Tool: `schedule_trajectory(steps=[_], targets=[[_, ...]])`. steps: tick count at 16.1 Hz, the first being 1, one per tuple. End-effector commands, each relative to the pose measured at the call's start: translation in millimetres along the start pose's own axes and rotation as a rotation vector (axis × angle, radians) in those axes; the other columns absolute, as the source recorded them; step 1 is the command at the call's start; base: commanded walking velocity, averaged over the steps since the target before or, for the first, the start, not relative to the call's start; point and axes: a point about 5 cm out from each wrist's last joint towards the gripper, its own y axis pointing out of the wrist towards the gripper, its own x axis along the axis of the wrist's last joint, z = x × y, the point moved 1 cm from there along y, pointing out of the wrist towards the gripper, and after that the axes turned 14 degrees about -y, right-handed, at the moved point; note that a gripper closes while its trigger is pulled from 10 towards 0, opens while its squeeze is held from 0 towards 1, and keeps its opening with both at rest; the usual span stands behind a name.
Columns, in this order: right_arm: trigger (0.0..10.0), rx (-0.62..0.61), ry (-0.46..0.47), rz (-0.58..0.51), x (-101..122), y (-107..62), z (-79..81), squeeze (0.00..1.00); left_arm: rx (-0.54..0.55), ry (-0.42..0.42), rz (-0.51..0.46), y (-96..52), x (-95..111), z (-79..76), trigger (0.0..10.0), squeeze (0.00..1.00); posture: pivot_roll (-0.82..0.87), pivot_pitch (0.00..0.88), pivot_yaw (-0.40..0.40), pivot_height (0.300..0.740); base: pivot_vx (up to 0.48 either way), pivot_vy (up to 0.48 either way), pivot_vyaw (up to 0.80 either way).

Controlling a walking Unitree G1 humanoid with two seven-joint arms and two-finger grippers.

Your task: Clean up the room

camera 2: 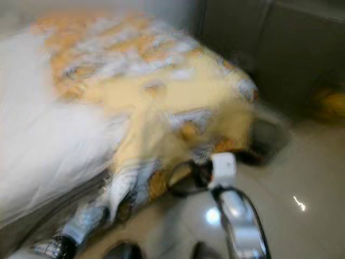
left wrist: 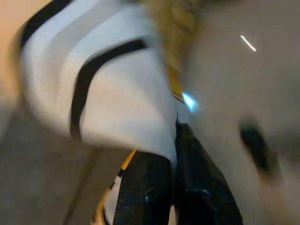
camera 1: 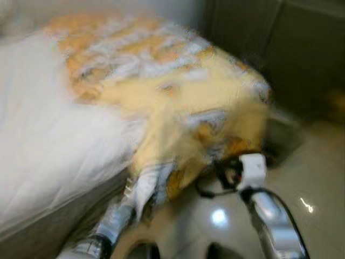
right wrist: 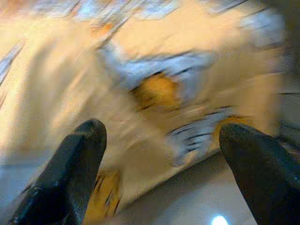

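At the bed's corner, your left gripper (left wrist: 176, 187) pinches the hanging edge of the yellow blanket (camera 1: 178, 102), probably to pull it straight, while your right gripper (right wrist: 159, 159) hangs spread just before it.

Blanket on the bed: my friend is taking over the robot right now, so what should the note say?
Left gripper: jaws shut on the blanket, low at the bed's edge.
Right gripper: jaws open, facing the blanket's hanging corner, not touching it.
Blanket: yellow patterned, spread over the end of the bed, one corner drooping toward the floor.
Done: left grip taken.
Left: probably grip with the right, then straighten the blanket. Views are blurred, so check first.
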Motion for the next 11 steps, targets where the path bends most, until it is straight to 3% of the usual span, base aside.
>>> schedule_trajectory(steps=[1, 3, 5, 9, 10, 11], targets=[[10.0, -0.028, -0.003, 0.058, -16, -8.6, -9.7, 0.00, -0.064, 0.041, -0.043, 7.8, 21, -12.9, 10.0, 0.00, -0.08, 0.000, 0.026, 0.740, 0.000, 0.000, 0.00], [10.0, -0.029, -0.008, 0.058, -17, -5.9, -12.8, 0.00, -0.177, 0.081, 0.042, 11.5, 9, -37.0, 10.0, 0.00, -0.07, 0.000, 0.017, 0.740, 0.000, 0.000, 0.00], [10.0, -0.013, -0.016, 0.059, -17, -3.9, -11.0, 0.00, -0.221, 0.129, 0.118, 13.3, 0, -50.0, 10.0, 0.00, -0.08, 0.000, 0.012, 0.740, 0.000, 0.000, 0.00], [10.0, -0.002, -0.027, 0.058, -18, -2.2, -9.1, 0.00, -0.166, 0.180, 0.148, 14.0, -1, -44.9, 10.0, 0.00, -0.09, 0.000, 0.007, 0.740, 0.000, 0.000, 0.00], [10.0, 0.003, -0.033, 0.062, -20, -3.5, -8.7, 0.00, -0.182, 0.118, 0.154, 12.8, -5, -45.5, 10.0, 1.00, -0.09, 0.000, 0.007, 0.740, 0.000, 0.000, 0.00], [10.0, 0.004, -0.035, 0.065, -21, -3.9, -8.1, 0.00, -0.180, 0.095, 0.147, 12.7, -4, -45.2, 10.0, 1.00, -0.08, 0.000, 0.008, 0.740, 0.000, 0.000, 0.00]])
